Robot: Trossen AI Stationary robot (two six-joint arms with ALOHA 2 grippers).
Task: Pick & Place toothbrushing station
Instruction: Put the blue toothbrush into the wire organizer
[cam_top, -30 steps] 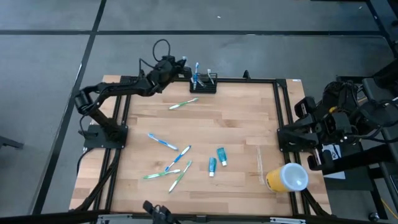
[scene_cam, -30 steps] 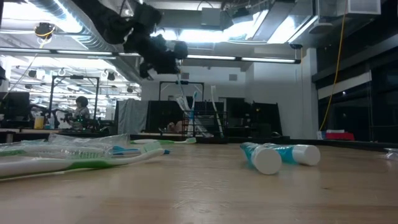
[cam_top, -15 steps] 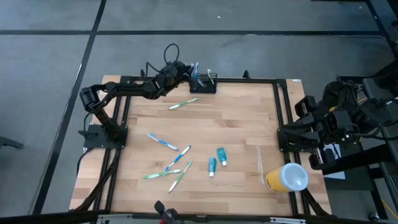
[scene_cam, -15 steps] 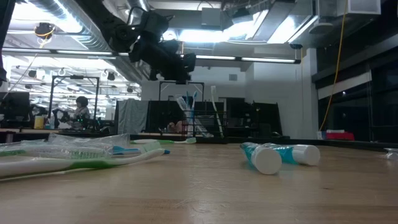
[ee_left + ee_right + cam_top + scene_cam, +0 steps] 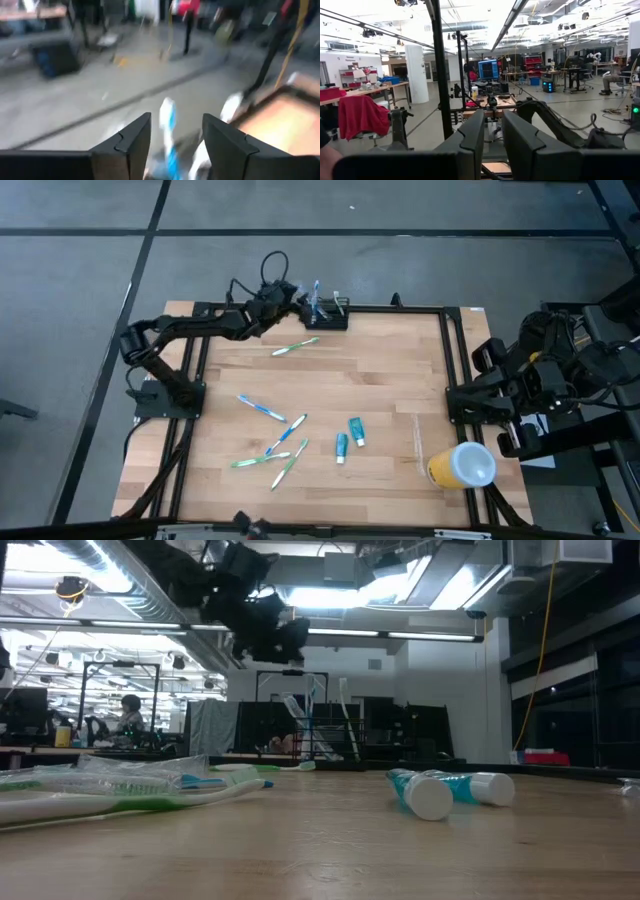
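High view: you see the left gripper (image 5: 296,301) at the far edge of the table (image 5: 400,390), just beside the black mesh holder (image 5: 328,314), in which three toothbrushes (image 5: 316,295) already stand upright. In the left wrist view the fingers (image 5: 127,142) are spread, with a blue-and-white brush head showing in the gap between them; the picture is blurred, so whether a finger touches the brush cannot be told, but nothing appears to be pinched. The right gripper (image 5: 492,145) waits off the table's right side, its fingers a little apart and holding nothing.

Loose on the table lie a green toothbrush (image 5: 295,347) near the holder, further brushes (image 5: 272,442) toward the near left, two toothpaste tubes (image 5: 348,438) at the middle, and an upright yellow cup with a white lid (image 5: 461,465) at the near right.

Handling, as a judgement: the holder looks light and stiff, a wire box that would slide or tip if nudged, so you should lower brushes in from above without pressing on its rim. If you must move it, grip a side wall. The brushes are thin, hard and likely slippery; take them at mid-handle.

No brand, label or writing is legible in any view.
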